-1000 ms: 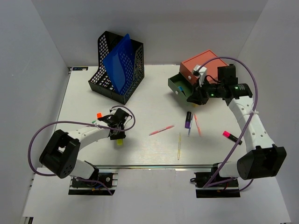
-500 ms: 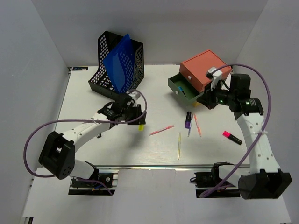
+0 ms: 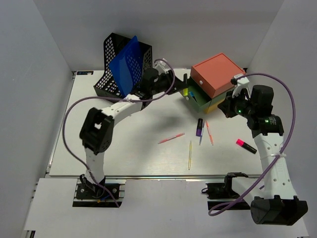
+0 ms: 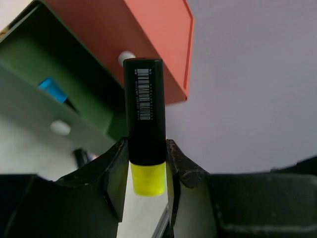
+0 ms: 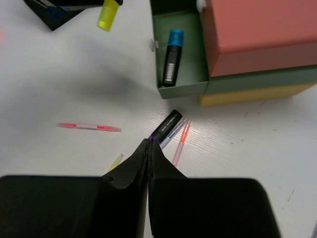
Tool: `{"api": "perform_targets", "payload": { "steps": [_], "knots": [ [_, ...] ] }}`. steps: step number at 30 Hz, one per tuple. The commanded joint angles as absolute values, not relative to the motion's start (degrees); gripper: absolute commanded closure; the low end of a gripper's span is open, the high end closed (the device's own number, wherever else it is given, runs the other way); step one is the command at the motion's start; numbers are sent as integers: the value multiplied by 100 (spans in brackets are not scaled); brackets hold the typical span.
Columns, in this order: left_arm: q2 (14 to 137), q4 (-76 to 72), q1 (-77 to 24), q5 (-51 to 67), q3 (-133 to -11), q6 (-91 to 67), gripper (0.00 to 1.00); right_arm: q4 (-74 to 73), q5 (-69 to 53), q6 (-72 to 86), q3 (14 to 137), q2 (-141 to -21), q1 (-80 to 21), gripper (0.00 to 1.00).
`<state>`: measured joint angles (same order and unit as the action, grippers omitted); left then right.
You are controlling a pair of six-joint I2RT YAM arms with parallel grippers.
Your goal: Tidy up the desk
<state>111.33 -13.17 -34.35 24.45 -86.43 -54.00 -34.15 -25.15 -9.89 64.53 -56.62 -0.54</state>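
On the white desk stands a stacked drawer box with a red top drawer and an open green drawer. My left gripper is shut on a yellow-capped black highlighter and holds it just in front of the green drawer. A blue-capped marker lies inside that drawer. The held highlighter also shows in the right wrist view. My right gripper is shut and empty, above the desk to the right of the box.
A purple-capped black marker, a pink pen, a yellow pen, an orange pen and a pink highlighter lie loose. A black mesh file holder with a blue folder stands at the back left.
My left arm swung from the near-left desk up to the green drawer, carrying the yellow highlighter. My right arm drew back from the drawer toward the right.
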Motion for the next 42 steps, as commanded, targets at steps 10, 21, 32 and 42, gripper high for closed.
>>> {"api": "perform_targets", "payload": {
  "steps": [10,21,32,42],
  "knots": [
    [12550,-2426,-3806,2118,-9976,-7022,96,-3182,-2065,-712,6399,-5247,299,100],
    [12612,-2285,-3806,2180,-9940,-7066,33,-3278,-2144,-703,6302,-5177,369,100],
    [12182,-2636,-3744,2653,-9862,-7058,58,-3874,-2215,-1159,6469,-5256,431,65],
    [9715,-1524,-3622,3349,-7499,-5479,60,-5938,-1390,-3320,6540,-5976,668,21]
  ]
}}
